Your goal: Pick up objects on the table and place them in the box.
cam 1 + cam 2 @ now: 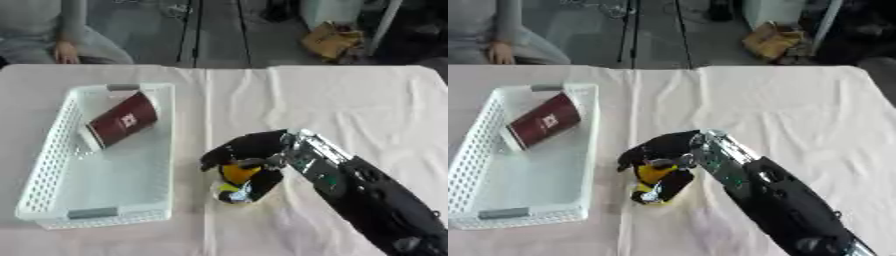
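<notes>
- Left eye view:
- The yellow object (238, 173) is on the white tablecloth (350, 110), just beside the right long wall of the white basket (52, 145), outside of it.
- You have your right hand (249, 150) over this object. The black fingers are curled around it from above and from both sides, so the hand has hold of it.
- Only the yellow middle of the object and a pale lower end (229, 196) show between the fingers. What kind of object it is, I cannot tell.
- If the object is touching the cloth or is a little above it, I cannot tell from this view.
- Your right arm (376, 200) comes in from the lower right corner, with a silver wrist part just behind the hand.
- Inside the basket lies a dark red paper cup with a small white mark on its side. It is in the far half, tilted, with one end leaning up toward the right wall.
- The near half of the basket floor holds nothing that I can see.

- Right eye view:
- Here the same yellow object (654, 175) also sits between your curled fingers, near the basket's right wall (588, 150) but not touching it.
- The thumb and fingers of the hand (667, 145) close down around the top of the object.
- The dark red paper cup (542, 121) lies inside the basket at the far end, well apart from the hand.
- Your left hand does not show in either view.
</notes>
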